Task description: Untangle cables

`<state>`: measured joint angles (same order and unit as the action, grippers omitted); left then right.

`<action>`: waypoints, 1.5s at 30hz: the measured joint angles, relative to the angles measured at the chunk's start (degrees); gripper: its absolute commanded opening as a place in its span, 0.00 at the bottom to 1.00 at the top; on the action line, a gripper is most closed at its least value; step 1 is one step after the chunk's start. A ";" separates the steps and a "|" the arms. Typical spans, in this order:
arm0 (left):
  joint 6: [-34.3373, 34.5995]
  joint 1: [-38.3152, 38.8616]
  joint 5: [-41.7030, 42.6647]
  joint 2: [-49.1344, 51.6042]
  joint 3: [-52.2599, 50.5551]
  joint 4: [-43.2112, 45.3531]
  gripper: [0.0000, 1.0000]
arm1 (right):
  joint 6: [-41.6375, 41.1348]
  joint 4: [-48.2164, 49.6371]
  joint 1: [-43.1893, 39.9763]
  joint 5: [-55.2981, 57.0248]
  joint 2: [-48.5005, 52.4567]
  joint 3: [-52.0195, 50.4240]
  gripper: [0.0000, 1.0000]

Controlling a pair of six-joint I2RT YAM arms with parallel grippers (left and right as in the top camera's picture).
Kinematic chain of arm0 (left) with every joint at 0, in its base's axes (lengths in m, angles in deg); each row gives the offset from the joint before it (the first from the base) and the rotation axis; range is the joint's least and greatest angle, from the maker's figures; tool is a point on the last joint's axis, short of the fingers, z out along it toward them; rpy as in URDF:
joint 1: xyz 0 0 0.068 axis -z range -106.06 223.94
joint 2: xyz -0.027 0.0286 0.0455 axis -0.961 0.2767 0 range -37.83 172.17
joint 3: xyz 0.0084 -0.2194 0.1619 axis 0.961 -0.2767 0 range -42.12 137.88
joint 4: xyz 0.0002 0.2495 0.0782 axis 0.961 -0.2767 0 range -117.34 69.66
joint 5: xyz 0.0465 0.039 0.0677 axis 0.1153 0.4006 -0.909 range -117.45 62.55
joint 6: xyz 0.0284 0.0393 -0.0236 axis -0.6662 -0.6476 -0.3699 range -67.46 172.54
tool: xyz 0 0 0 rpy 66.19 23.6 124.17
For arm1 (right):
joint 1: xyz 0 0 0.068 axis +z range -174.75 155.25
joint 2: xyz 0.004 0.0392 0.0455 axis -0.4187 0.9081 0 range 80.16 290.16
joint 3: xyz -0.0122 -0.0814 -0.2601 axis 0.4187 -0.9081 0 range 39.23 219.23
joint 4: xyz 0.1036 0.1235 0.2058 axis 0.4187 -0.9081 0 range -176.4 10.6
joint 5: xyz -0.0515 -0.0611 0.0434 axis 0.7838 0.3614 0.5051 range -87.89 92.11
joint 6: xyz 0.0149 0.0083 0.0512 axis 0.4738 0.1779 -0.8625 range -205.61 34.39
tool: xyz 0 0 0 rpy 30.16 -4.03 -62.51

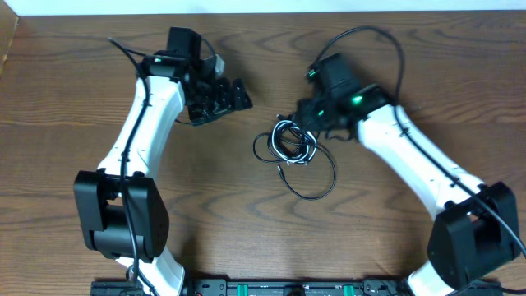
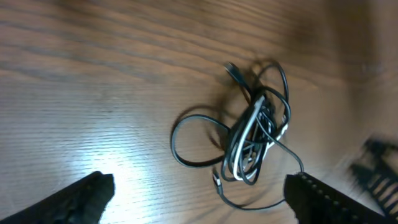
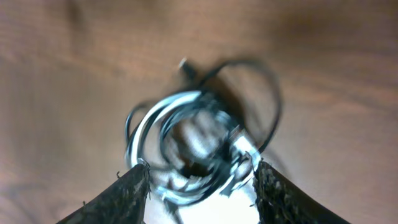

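Brown wood grain ran across the table (image 1: 246,238), and the cables (image 1: 294,146) lay on it as one small tangle near the middle, a little toward the right edge. In the overhead view we saw tight coils of black and pale cord at the heart of the bunch, with one larger black loop (image 1: 319,185) trailing out toward the near edge.

The left gripper (image 1: 238,97) hung over the table toward the far edge, left of the tangle and apart from it. From its wrist camera we saw its jaws spread wide, one dark finger (image 2: 81,199) at each lower corner of the view and nothing pinched between them. That view also gave the clearest look at the bunch (image 2: 255,137): a white-grey cord (image 2: 245,134) ran through the black ones, a small plug (image 2: 231,70) stuck out at one end, and a single black loop (image 2: 186,140) spread to the side.

The right gripper (image 1: 306,123) hung above the far side of the tangle. Its wrist view was blurred, yet its jaws stood clearly apart, the coils (image 3: 193,137) showing in the view between the two fingertips (image 3: 140,180). We could not tell whether either finger touched a cord.
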<state>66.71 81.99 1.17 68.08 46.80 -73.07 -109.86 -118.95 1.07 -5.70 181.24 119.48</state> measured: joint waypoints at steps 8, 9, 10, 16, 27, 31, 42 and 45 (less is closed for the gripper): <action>2.60 2.84 -0.09 0.00 0.00 0.00 0.72 | 5.62 5.88 -3.67 -7.78 4.15 0.07 0.32; 3.37 2.84 -0.15 0.00 0.00 0.02 0.72 | 6.29 6.05 -3.58 -9.40 5.66 0.07 0.31; 4.09 2.84 -0.24 0.00 0.00 0.02 0.71 | 6.86 6.05 -3.48 -10.64 7.19 0.07 0.30; 7.93 3.91 -0.48 0.00 0.00 0.61 0.68 | 8.59 6.43 -3.41 -14.27 13.14 0.04 0.27; 11.37 6.71 -0.02 7.02 0.00 1.95 0.66 | 9.64 7.87 -3.41 -16.57 14.84 0.04 0.13; 11.32 8.24 0.02 9.86 0.00 1.97 0.66 | 9.64 7.74 -3.41 -17.38 15.76 0.04 0.11; 5.95 11.89 2.62 11.02 -0.02 2.29 0.61 | 9.64 7.63 -3.41 -18.40 15.76 0.04 0.08; 5.07 11.87 2.82 11.02 -0.57 3.74 0.58 | 9.66 7.56 -3.41 -18.84 15.76 0.04 0.04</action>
<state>71.78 93.86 3.99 79.10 46.23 -69.33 -100.20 -111.39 -2.34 -24.55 197.00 119.52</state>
